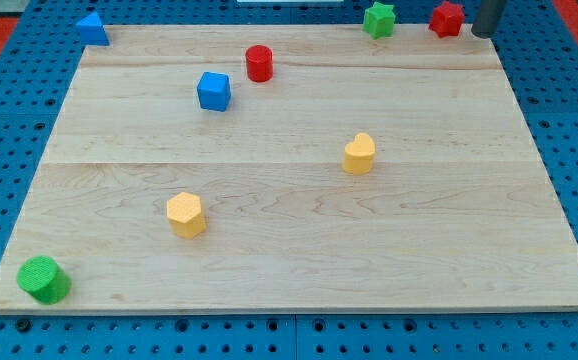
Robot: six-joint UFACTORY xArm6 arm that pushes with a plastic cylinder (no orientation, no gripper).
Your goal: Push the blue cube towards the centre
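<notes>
The blue cube (pixel 213 91) sits on the wooden board (pixel 299 240) in the upper left part, left and above the board's middle. A red cylinder (pixel 259 63) stands just to its upper right, apart from it. My rod shows at the view's top right corner; my tip (pixel 483 35) is at the board's far right top edge, far to the right of the blue cube and just right of a red star-shaped block (pixel 447 18).
A green star-shaped block (pixel 378 19) lies at the top edge. A blue triangular block (pixel 92 29) is at the top left corner. A yellow heart-shaped block (pixel 359 154) is right of centre, a yellow hexagonal block (pixel 185 214) lower left, a green cylinder (pixel 44 279) at the bottom left corner.
</notes>
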